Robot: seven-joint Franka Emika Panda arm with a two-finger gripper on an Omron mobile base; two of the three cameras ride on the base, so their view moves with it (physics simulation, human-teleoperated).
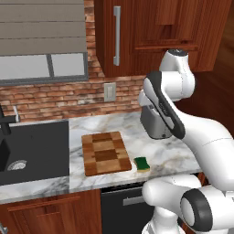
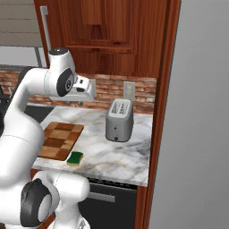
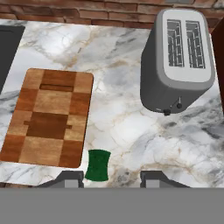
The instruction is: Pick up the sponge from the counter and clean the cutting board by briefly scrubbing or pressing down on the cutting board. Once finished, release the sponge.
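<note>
The sponge (image 3: 97, 165) lies flat on the counter (image 3: 131, 127), green face up, near the front edge and just beside the right front corner of the cutting board (image 3: 48, 117), not touching it. The board lies flat between the black sink (image 1: 34, 151) and the grey toaster (image 3: 177, 61), which stands nearer the brick wall. The gripper (image 3: 111, 179) hangs above the counter, looking down on the sponge. Its jaws are wide open and grasp nothing.
</note>
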